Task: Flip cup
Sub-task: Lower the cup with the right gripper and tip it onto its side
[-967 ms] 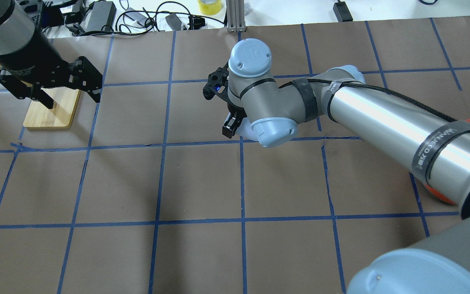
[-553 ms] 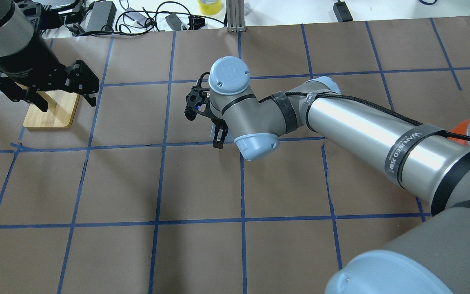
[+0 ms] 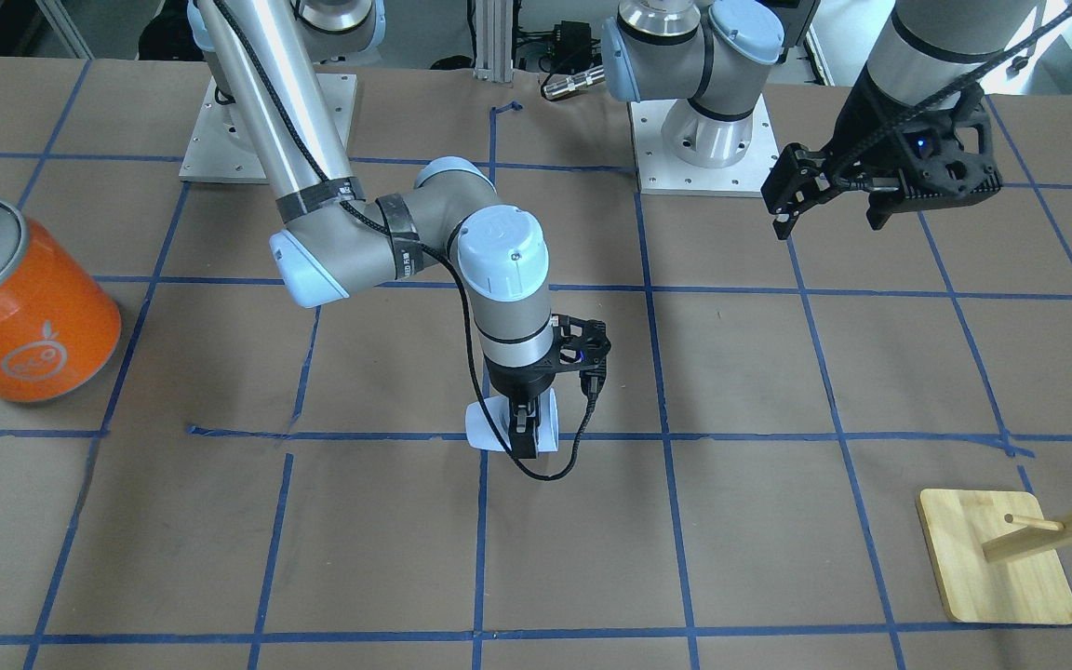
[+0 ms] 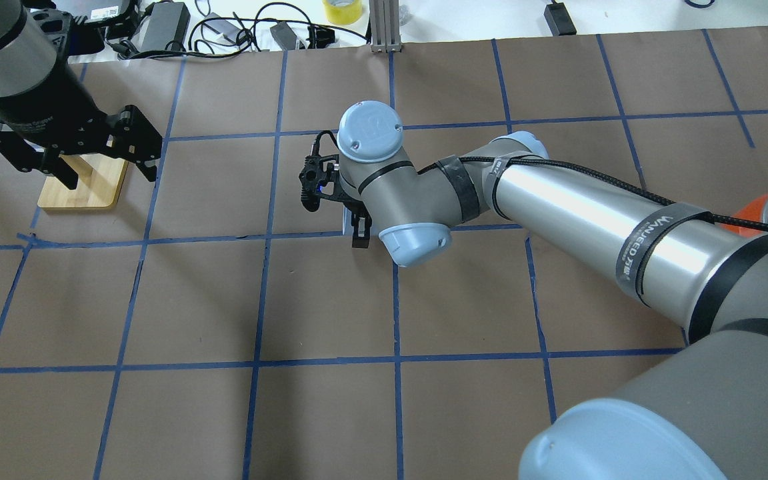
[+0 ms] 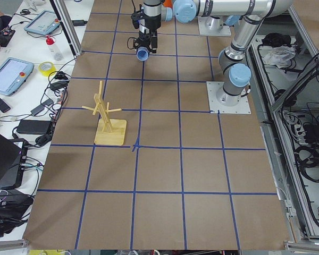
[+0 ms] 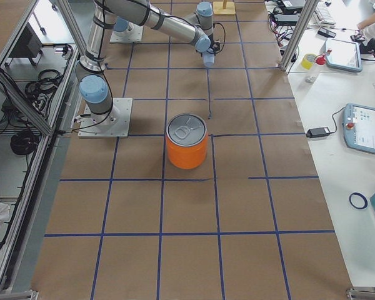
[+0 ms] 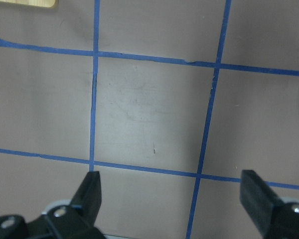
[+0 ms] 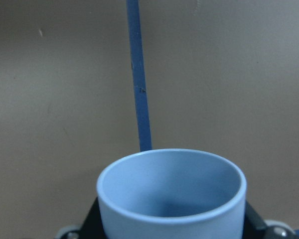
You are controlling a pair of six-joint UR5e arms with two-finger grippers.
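In the right wrist view the cup [image 8: 169,184] lost its base to the bottom edge, and its wall hid most of both fingers [image 8: 252,221] of the right gripper [image 3: 522,435]. From overhead, the right arm [image 4: 424,200] hid nearly all of the cup and, well behind the gripper, most of the can [image 4: 751,210].

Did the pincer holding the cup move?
Yes. The right pincer, shut on the cup, slid to the robot's left. It was over the long blue tape line; now it sits clear to that line's left.

I see silver tubes [image 4: 577,207], grey joints [image 4: 417,193], pale blue caps [image 4: 369,131], a braided black cable [image 4: 591,175], and a black left gripper [image 3: 829,219].
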